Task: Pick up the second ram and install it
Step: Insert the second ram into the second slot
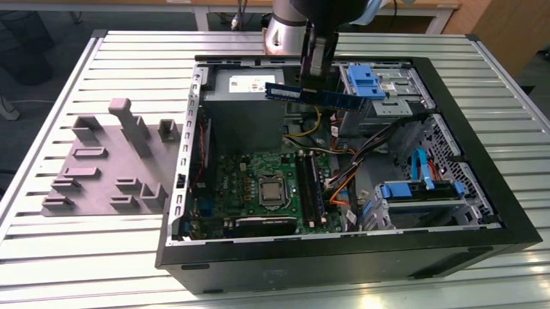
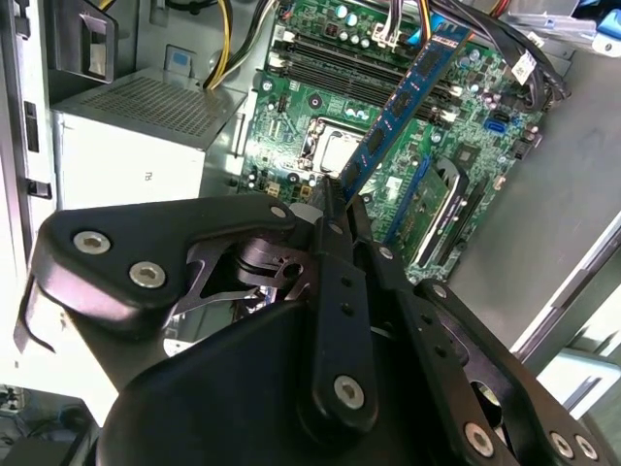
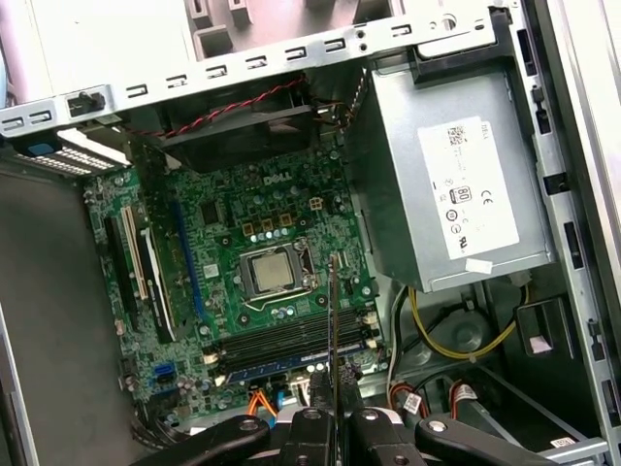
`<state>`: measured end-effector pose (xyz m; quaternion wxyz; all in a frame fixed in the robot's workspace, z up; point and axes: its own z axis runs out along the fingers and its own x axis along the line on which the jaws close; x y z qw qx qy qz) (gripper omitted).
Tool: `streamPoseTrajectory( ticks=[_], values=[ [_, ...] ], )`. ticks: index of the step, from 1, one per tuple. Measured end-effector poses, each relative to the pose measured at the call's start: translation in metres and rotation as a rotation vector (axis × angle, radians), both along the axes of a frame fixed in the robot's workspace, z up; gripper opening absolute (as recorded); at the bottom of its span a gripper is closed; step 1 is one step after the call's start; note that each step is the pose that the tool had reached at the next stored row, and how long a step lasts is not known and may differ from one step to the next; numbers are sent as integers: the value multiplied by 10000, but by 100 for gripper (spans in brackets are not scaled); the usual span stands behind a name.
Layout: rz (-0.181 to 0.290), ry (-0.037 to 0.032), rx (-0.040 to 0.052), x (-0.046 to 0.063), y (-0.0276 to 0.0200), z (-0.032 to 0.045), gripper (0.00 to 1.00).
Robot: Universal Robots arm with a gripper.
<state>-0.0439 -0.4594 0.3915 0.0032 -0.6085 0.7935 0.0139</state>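
Only "DELL" on the motherboard cleanly readable. White sticker [image 3: 477, 189] on power supply [image 3: 403, 146]: fine print and symbols, too small. Other motherboard silkscreen lettering likewise tiny.

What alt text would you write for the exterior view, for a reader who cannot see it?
The gripper holds the second ram above the open computer case and its motherboard. A grey fixture tray lies on the slatted table at the exterior view's left.
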Motion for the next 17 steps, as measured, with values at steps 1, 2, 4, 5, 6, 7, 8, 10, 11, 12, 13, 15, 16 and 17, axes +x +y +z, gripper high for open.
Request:
streamPoseTrajectory(
  ticks=[1,2,4,5,6,7,8,10,11,12,13,15,16,17],
  values=[
    [-23,0,0,0,0,0,14],
    [-50,0,0,0,0,0,14],
    [-94,0,0,0,0,0,14],
    [-116,0,0,0,0,0,14],
    [-136,0,0,0,0,0,14],
    [-155,0,0,0,0,0,14],
    [-174,0,0,0,0,0,14],
    [-209,0,0,0,0,0,14],
    [-228,0,0,0,0,0,14],
    [-249,0,0,0,0,0,14],
    [-269,0,1,0,0,0,14],
    [-299,0,0,0,0,0,14],
    [-314,0,0,0,0,0,14],
    [-331,0,0,0,0,0,14]
  ],
)
